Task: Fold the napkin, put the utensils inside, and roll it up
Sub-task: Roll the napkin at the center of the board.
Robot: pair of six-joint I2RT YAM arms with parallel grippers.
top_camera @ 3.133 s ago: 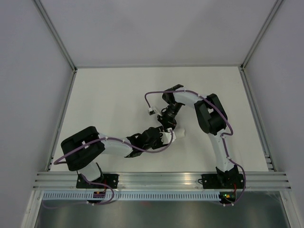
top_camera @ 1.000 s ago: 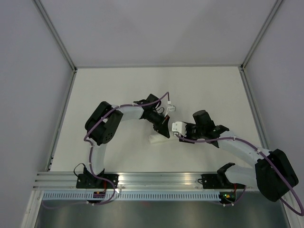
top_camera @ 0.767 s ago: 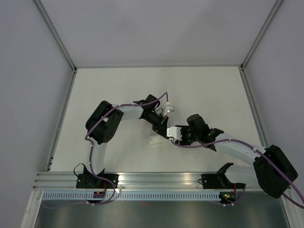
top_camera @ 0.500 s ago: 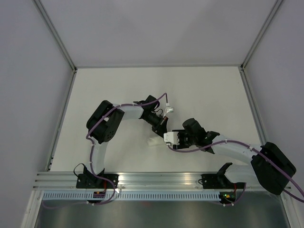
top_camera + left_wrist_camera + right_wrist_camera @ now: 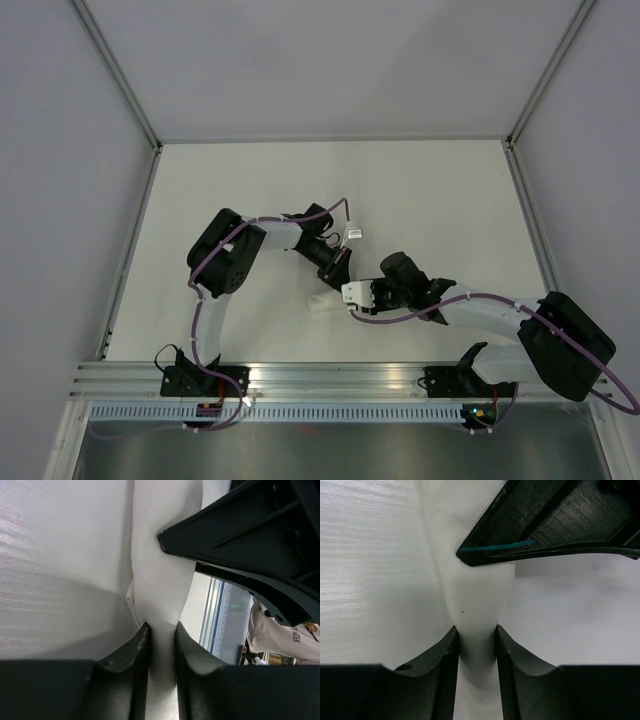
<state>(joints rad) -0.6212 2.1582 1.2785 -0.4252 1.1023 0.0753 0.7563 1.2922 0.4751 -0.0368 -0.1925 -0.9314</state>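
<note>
1. Near edge of the table [image 5: 450,190]: both arm bases are bolted to an aluminium rail [image 5: 340,380]. The right arm [image 5: 500,320] lies low and reaches left, roughly parallel to this edge. The left arm [image 5: 225,265] rises from its base, then bends right towards the table centre.

2. Just nearer than the table centre: the napkin [image 5: 322,303] lies as a narrow white roll on the bare surface, well apart from all four edges. Its contents cannot be seen.

3. Right gripper [image 5: 476,632]: this end effector is set narrow. In the right wrist view, both black fingers [image 5: 447,655] press against the sides of the roll, which is pinched thinner between them. The gripper is holding the napkin.

4. Left gripper [image 5: 159,630]: it meets the roll from the far side. In the left wrist view, its fingers [image 5: 140,650] stand close together with the cloth filling the gap and touching both. This gripper is also clamped on the napkin.

5. In each wrist view, a finger of the opposite gripper enters from the upper right, its tip touching the roll further along.

6. Far half of the table: bare surface up to the far edge.
</note>
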